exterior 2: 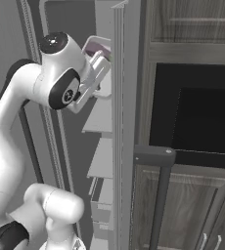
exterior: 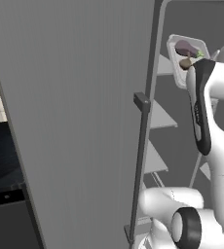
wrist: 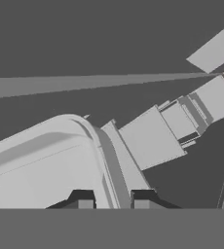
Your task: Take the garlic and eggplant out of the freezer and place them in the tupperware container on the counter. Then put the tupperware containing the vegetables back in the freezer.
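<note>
Purple eggplant (exterior: 187,47) and brownish garlic (exterior: 185,62) sat in the tupperware container (exterior: 174,50), its rim clenched in the hand (wrist: 113,204), raised inside the open freezer (exterior: 75,121), presumably for shelving.

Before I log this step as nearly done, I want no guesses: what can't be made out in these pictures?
- Gripper, hand view: its fingertips straddle the tupperware container rim, but the bottom edge cuts them off.
- Tupperware container, left base view: the arm covers its lower right corner; whether it rests on a freezer shelf is hidden.
- Garlic, left base view: too small for detail, partly behind the arm.
- Eggplant in the right base view: arm and door edge hide most of it.
</note>
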You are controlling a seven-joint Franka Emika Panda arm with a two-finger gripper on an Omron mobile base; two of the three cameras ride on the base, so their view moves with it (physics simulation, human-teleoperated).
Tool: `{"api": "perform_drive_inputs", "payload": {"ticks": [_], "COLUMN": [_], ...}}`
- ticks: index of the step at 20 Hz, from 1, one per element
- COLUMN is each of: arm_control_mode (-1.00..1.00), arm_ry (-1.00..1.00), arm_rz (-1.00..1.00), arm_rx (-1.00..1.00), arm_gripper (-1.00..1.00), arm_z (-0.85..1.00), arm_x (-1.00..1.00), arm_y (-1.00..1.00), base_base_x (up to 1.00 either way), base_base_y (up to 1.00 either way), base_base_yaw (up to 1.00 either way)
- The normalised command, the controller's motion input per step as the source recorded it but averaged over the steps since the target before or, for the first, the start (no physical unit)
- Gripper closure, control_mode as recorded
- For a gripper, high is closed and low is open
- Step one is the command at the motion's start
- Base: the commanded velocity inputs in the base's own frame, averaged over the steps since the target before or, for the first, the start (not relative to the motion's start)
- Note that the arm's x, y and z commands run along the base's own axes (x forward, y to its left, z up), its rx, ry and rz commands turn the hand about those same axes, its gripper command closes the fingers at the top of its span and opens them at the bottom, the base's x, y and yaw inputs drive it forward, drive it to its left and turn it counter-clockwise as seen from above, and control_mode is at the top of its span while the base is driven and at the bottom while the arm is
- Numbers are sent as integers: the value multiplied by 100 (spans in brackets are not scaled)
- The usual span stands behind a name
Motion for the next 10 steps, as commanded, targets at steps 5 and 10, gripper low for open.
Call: {"api": "perform_drive_inputs", "payload": {"ticks": [5,10], "arm_control_mode": [-100,-100], "arm_ry": [0,0], "arm_rz": [1,0], "arm_rx": [0,0], "arm_gripper": [100,100], "arm_z": [1,0], "arm_x": [65,83], "arm_y": [0,0], "base_base_x": [0,0], "base_base_y": [0,0], "base_base_yaw": [0,0]}}
